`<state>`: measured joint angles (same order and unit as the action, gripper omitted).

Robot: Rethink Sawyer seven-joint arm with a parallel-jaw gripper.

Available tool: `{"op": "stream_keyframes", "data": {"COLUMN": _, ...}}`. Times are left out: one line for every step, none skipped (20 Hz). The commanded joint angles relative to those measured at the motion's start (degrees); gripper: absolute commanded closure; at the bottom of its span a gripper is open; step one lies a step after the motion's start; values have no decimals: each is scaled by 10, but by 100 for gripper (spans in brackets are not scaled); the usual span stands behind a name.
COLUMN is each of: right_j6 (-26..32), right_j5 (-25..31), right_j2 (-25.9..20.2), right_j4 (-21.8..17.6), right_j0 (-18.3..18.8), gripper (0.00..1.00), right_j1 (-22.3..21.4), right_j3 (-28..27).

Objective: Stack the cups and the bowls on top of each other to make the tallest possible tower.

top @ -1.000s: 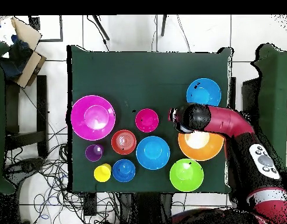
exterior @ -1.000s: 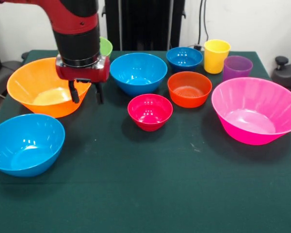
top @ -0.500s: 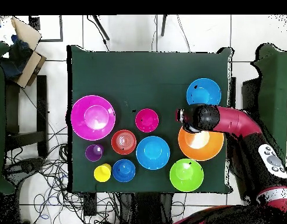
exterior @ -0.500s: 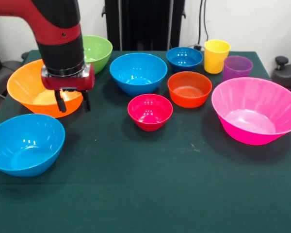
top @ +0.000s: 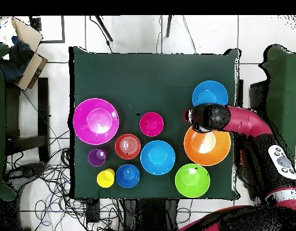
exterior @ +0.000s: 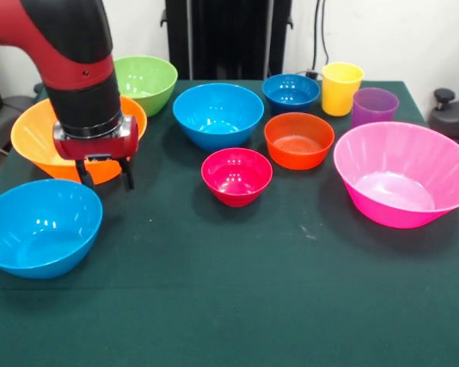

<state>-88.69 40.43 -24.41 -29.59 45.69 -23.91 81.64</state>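
All bowls and cups stand apart on the green table; no tower shows. My gripper [exterior: 105,177] is open and empty, over the near rim of the large orange bowl [exterior: 34,138], just beyond the front-left light blue bowl [exterior: 40,225]. Overhead, the gripper [top: 198,118] lies between the orange bowl [top: 207,149] and that blue bowl [top: 210,94]. Also here are the green bowl [exterior: 145,80], a second light blue bowl [exterior: 218,115], the crimson bowl [exterior: 236,176], the orange-red bowl [exterior: 298,140], the dark blue bowl [exterior: 291,92], the pink bowl [exterior: 404,183], the yellow cup [exterior: 342,88] and the purple cup [exterior: 374,107].
The table [exterior: 229,306] has bare cloth along its near side in the front view. Overhead, a cardboard box [top: 21,45] sits on a stand left of the table, and cables lie on the floor around the table's lower left corner.
My gripper has moved left and nearer in the front view, from the orange bowl's right rim to its near rim. The green bowl is now uncovered. The bowls have not moved.
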Motion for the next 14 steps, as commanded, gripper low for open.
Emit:
{"op": "stream_keyframes", "data": {"right_j6": 193, "right_j5": 75, "right_j2": -52, "right_j4": -44, "right_j0": -6, "gripper": 0, "right_j1": 29, "right_j3": -62}}
{"op": "stream_keyframes", "data": {"right_j6": 195, "right_j5": 77, "right_j2": -53, "right_j4": -45, "right_j0": -5, "gripper": 0, "right_j1": 29, "right_j3": -63}}
{"op": "stream_keyframes", "data": {"right_j6": 195, "right_j5": 72, "right_j2": -54, "right_j4": -46, "right_j0": 0, "gripper": 0, "right_j1": 25, "right_j3": -52}}
{"op": "stream_keyframes", "data": {"right_j6": 196, "right_j5": 73, "right_j2": -54, "right_j4": -47, "right_j0": 2, "gripper": 0, "right_j1": 25, "right_j3": -51}}
{"op": "stream_keyframes", "data": {"right_j6": 196, "right_j5": 73, "right_j2": -56, "right_j4": -49, "right_j0": 1, "gripper": 0, "right_j1": 27, "right_j3": -54}}
{"op": "stream_keyframes", "data": {"right_j6": 197, "right_j5": 74, "right_j2": -57, "right_j4": -51, "right_j0": 2, "gripper": 0, "right_j1": 28, "right_j3": -57}}
{"op": "stream_keyframes", "data": {"right_j6": 199, "right_j5": 79, "right_j2": -59, "right_j4": -51, "right_j0": 0, "gripper": 0, "right_j1": 31, "right_j3": -66}}
{"op": "stream_keyframes", "data": {"right_j6": 201, "right_j5": 85, "right_j2": -61, "right_j4": -51, "right_j0": 0, "gripper": 0, "right_j1": 31, "right_j3": -71}}
{"op": "stream_keyframes", "data": {"right_j6": 204, "right_j5": 91, "right_j2": -62, "right_j4": -51, "right_j0": -1, "gripper": 0, "right_j1": 32, "right_j3": -76}}
{"op": "stream_keyframes", "data": {"right_j6": 204, "right_j5": 95, "right_j2": -63, "right_j4": -50, "right_j0": -1, "gripper": 0, "right_j1": 28, "right_j3": -75}}
{"op": "stream_keyframes", "data": {"right_j6": 206, "right_j5": 100, "right_j2": -63, "right_j4": -49, "right_j0": -1, "gripper": 0, "right_j1": 23, "right_j3": -75}}
{"op": "stream_keyframes", "data": {"right_j6": 205, "right_j5": 106, "right_j2": -63, "right_j4": -47, "right_j0": -1, "gripper": 0, "right_j1": 15, "right_j3": -71}}
{"op": "stream_keyframes", "data": {"right_j6": 205, "right_j5": 112, "right_j2": -64, "right_j4": -45, "right_j0": 0, "gripper": 0, "right_j1": 6, "right_j3": -67}}
{"op": "stream_keyframes", "data": {"right_j6": 203, "right_j5": 117, "right_j2": -64, "right_j4": -42, "right_j0": 0, "gripper": 0, "right_j1": -2, "right_j3": -60}}
